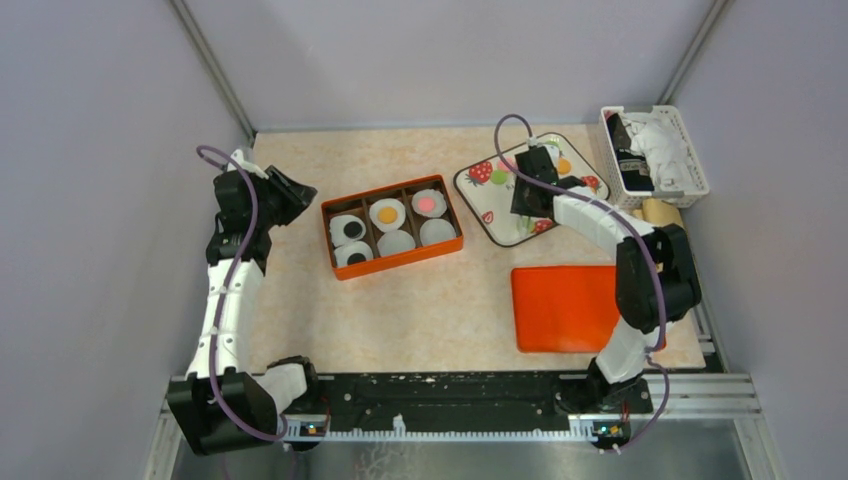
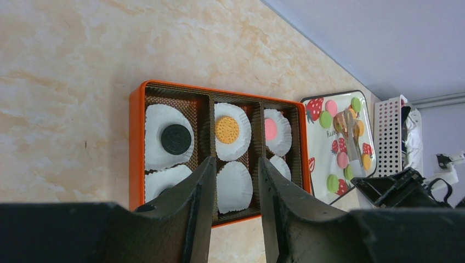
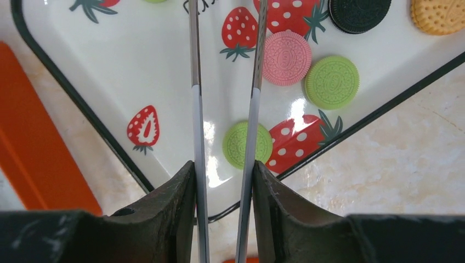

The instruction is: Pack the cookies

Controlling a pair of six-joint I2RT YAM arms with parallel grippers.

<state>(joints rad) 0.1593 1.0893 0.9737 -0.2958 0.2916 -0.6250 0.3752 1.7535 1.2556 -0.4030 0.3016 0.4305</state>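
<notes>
The right gripper [image 3: 222,181] hangs over the strawberry tray [image 3: 109,66], squeezing a pair of metal tongs [image 3: 198,137] whose tips stand a little apart. A green cookie [image 3: 236,145] lies near the tray's close edge, partly under one blade (not quite between the two). A pink cookie [image 3: 287,57] lies farther in. The left gripper [image 2: 234,175], a bit open and empty, is well away from the tray.
</notes>
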